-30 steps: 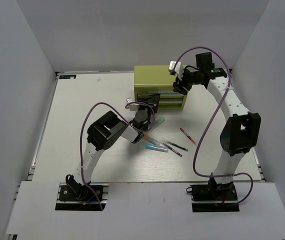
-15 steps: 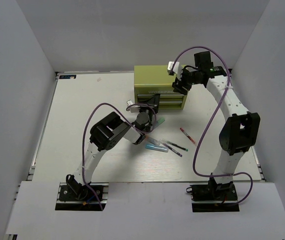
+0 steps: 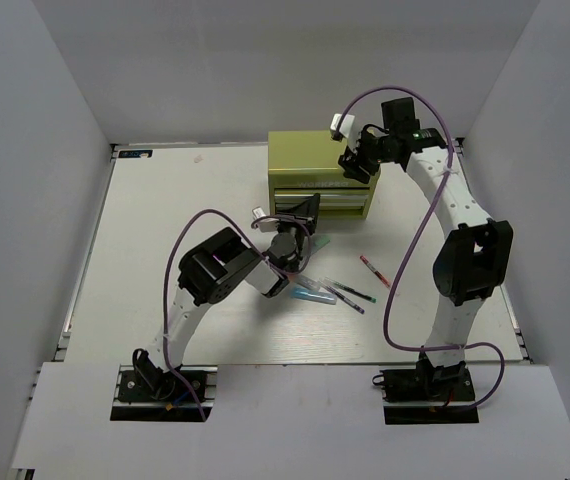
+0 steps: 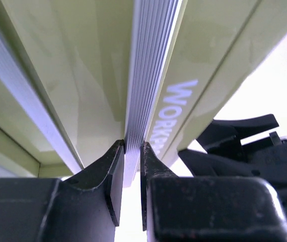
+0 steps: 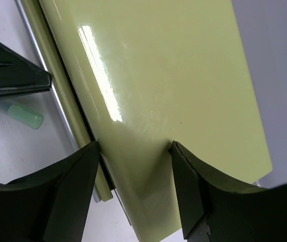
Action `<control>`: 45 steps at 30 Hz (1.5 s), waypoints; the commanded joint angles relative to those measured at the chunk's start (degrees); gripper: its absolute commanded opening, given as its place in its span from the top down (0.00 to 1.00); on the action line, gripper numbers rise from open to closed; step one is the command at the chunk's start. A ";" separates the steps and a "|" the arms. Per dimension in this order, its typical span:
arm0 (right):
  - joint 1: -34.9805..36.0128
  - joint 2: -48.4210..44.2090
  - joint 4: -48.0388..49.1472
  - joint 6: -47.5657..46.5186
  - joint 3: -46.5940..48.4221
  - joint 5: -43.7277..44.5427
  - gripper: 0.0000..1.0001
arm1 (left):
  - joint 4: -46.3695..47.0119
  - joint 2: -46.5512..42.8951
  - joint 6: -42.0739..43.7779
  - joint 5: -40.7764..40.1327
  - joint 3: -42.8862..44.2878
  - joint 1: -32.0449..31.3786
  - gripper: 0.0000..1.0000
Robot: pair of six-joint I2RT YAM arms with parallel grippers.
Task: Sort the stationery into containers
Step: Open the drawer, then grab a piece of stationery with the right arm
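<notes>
Left claw (image 4: pixel 132 151) pinches the ribbed drawer handle (image 4: pixel 151 60) (lettering (image 4: pixel 176 113) beside reads "WORK…"); right claw (image 5: pixel 134 147) spread astride the toolbox (image 5: pixel 158 75).

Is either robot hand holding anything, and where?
The left gripper pinches the silver drawer handle of the toolbox. The right gripper, open over the toolbox, holds nothing.

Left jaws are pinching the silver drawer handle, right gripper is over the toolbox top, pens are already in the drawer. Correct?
No: the pens lie on the table in front of the toolbox, per the top external view. The left gripper does pinch the handle; the right gripper is over the toolbox top.
</notes>
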 commanded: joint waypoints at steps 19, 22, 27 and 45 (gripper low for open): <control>0.13 3.91 -2.13 5.99 0.33 7.05 0.34 | 3.90 -11.79 -0.21 -2.69 -17.64 -4.50 0.98; 0.13 3.47 -2.22 6.25 0.33 5.74 0.28 | 4.61 -11.27 -0.21 -1.55 -16.33 -4.50 0.75; 0.04 1.80 -2.84 5.20 -0.28 2.22 0.24 | 3.47 -11.79 -0.21 0.73 -15.80 -4.50 0.45; -0.40 -14.53 -1.78 -0.52 -13.89 -4.19 0.21 | -0.04 -31.54 8.75 17.87 -32.39 -4.50 0.29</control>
